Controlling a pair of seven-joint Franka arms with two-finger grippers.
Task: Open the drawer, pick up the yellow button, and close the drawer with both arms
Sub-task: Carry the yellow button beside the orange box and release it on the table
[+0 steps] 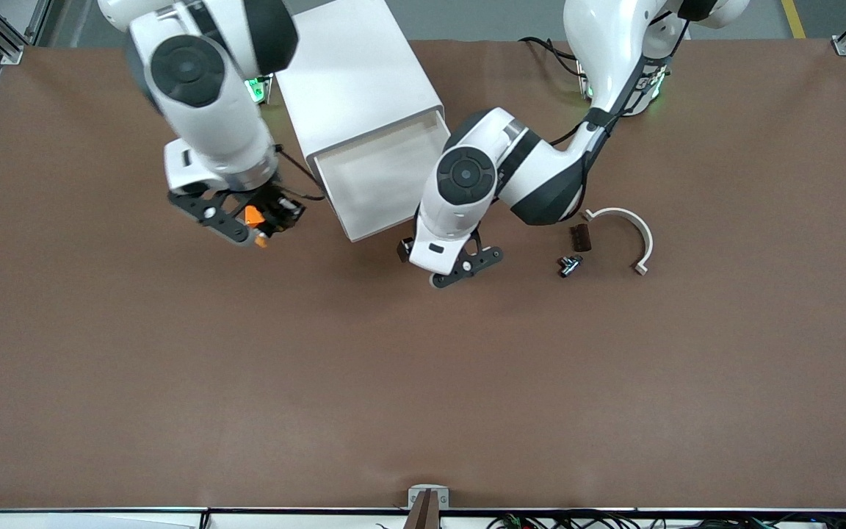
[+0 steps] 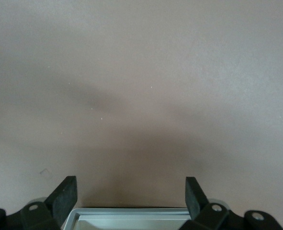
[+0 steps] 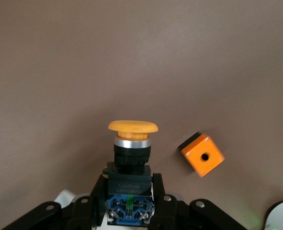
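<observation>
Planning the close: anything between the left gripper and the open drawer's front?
Nothing: front view shows bare table between left gripper and drawer front.

Lighting: even, overhead, bright. My arms' soft shadows fall on the brown table. Wrist views dimmer, hazy; mild motion blur upper left, front view.

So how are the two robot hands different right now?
The right gripper is shut on the button, above the brown table; the left gripper is open and empty, at the front of the open drawer. Both are black with two fingers.
</observation>
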